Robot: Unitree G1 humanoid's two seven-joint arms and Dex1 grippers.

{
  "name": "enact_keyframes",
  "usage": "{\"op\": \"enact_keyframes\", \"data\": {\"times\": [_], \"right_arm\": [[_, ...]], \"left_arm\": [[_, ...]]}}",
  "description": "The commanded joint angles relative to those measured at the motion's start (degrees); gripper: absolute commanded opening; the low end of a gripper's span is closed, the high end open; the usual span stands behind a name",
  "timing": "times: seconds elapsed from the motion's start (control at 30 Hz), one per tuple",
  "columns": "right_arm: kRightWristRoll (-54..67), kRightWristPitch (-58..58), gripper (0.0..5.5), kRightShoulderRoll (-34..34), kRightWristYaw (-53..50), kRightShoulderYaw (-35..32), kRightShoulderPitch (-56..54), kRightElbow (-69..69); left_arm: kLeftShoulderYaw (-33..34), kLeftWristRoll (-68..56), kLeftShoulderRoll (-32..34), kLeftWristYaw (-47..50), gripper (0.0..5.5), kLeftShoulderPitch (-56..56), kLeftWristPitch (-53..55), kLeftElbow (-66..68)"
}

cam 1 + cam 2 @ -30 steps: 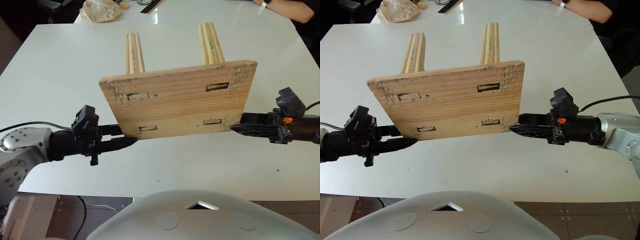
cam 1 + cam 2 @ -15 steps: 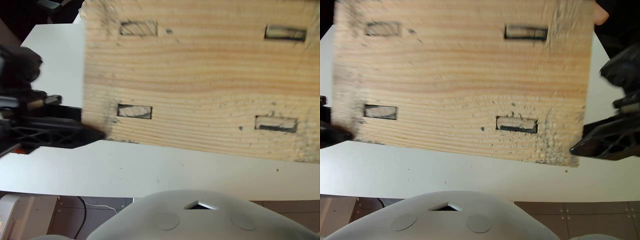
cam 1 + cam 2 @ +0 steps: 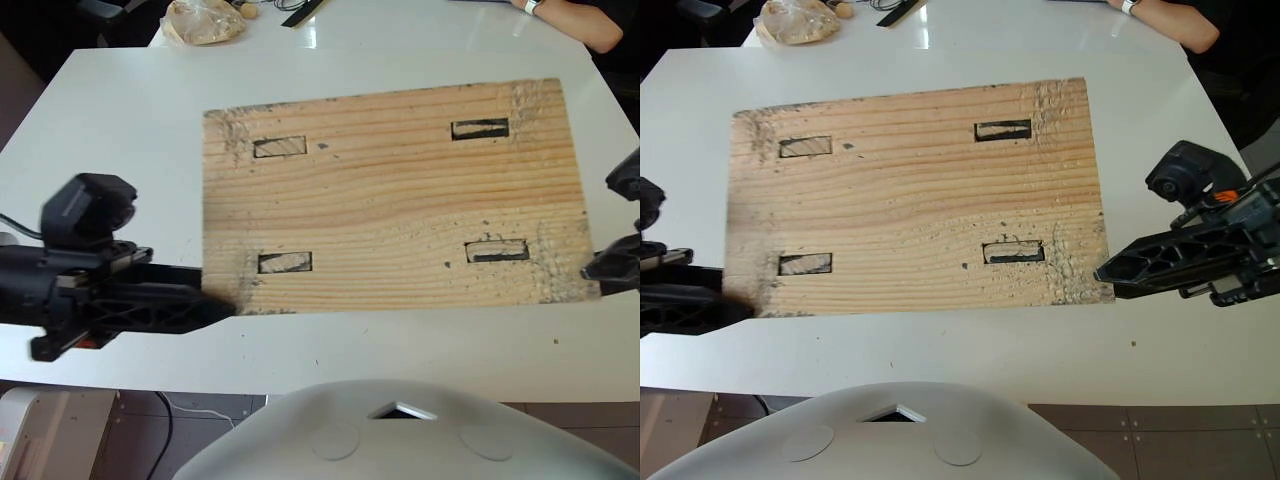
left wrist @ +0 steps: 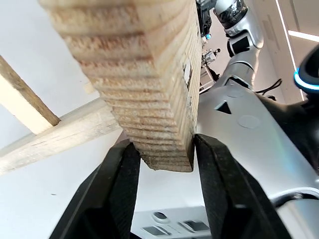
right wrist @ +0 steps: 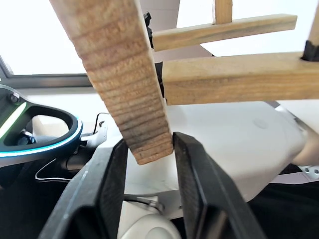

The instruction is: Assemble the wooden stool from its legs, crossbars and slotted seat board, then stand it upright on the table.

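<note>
Left eye view: seat board (image 3: 390, 190) sits top face toward the camera, over the middle of the white table (image 3: 120, 120), long edges running left-right, four slots (image 3: 279, 147) showing. Left gripper (image 3: 222, 305) is on the near-left corner and right gripper (image 3: 1103, 270) on the near-right corner, both coming in from the sides. Left wrist view: fingers (image 4: 122, 169) are clamped across the board's thickness at the corner, one on each face. Right wrist view: same grip, fingers (image 5: 117, 174) pinching the corner end grain. A leg (image 5: 234, 77) and a thinner crossbar (image 5: 224, 31) hang off the board's underside; can't tell if the legs touch the table. Bare table runs as a wide strip to the left of the board, a narrower one along the near edge, less on the right. Beyond the far edge there's a band of table, then a bag (image 3: 203, 20) at the far left, well apart from the board.
</note>
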Motion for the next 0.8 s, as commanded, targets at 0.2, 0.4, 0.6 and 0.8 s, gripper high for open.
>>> {"op": "enact_keyframes", "data": {"times": [0.2, 0.4, 0.6, 0.8], "right_arm": [[2.7, -1.0, 1.39, -6.1, -7.0, -9.6, 18.4, 3.9], [2.7, 0.0, 1.39, -4.0, -8.9, -9.0, 21.3, 0.8], [2.7, 0.7, 1.39, -1.3, -9.2, -5.7, 16.4, -2.6], [2.7, -19.0, 1.39, 14.6, -34.5, -2.9, 10.2, -16.0]], "left_arm": [[-12.4, 0.6, -2.1, 17.2, 1.7, -9.6, -6.1, 2.7], [-12.1, 0.6, 0.6, 16.1, 1.73, -10.5, -0.9, 5.5], [-8.6, 0.6, 4.5, 9.9, 1.76, -8.7, 6.4, 8.2], [-6.4, 0.6, -5.1, 23.0, 1.76, 0.6, -2.4, -0.8]]}}
